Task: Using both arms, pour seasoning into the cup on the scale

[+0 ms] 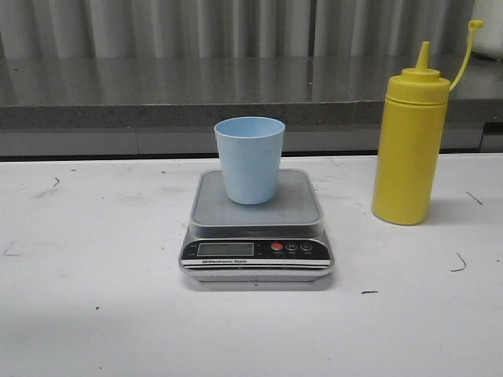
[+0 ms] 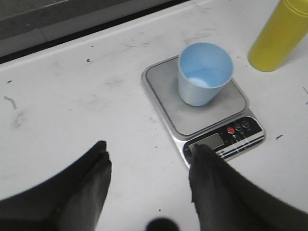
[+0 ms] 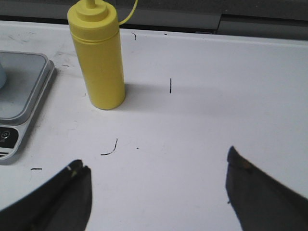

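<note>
The light blue cup (image 1: 250,159) stands upright and empty on the grey platform of the silver scale (image 1: 258,228) at the table's middle. The yellow seasoning bottle (image 1: 410,141) stands upright to the scale's right, its cap strap hanging open. In the left wrist view my left gripper (image 2: 149,161) is open and empty, above the table in front of the scale (image 2: 168,108), with the cup (image 2: 203,73) beyond. In the right wrist view my right gripper (image 3: 156,171) is open and empty, well short of the bottle (image 3: 98,57). Neither gripper shows in the front view.
The white table (image 1: 94,275) has small black marks. A grey ledge (image 1: 157,102) and a curtain run along the far side behind the scale and bottle. The scale's corner (image 3: 21,108) also shows in the right wrist view.
</note>
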Motion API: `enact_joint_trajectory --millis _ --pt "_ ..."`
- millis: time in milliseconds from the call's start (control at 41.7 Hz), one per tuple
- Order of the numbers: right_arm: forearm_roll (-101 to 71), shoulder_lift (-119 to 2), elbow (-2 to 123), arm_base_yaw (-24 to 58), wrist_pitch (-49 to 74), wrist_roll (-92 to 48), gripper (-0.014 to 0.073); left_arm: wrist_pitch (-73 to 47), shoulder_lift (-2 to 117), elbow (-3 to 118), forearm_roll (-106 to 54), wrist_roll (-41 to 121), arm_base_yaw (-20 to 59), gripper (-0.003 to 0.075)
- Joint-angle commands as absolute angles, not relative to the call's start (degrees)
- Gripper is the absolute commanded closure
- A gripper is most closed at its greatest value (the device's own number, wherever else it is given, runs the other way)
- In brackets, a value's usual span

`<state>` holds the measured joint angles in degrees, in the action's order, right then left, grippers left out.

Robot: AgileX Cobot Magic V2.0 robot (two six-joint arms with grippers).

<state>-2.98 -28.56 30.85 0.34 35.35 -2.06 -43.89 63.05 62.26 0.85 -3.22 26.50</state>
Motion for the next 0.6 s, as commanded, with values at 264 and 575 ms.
enact_joint_trajectory --millis 264,575 --pt "-2.0 -29.2 32.7 4.8 35.3 -3.2 -0.0042 -39.9 43.3 48.9 0.0 -4.0 21.6 0.0351" --pt "-1.4 -36.4 41.2 8.4 45.9 -5.2 -0.0042 -41.0 37.1 44.8 0.0 -4.0 21.6 0.0351"
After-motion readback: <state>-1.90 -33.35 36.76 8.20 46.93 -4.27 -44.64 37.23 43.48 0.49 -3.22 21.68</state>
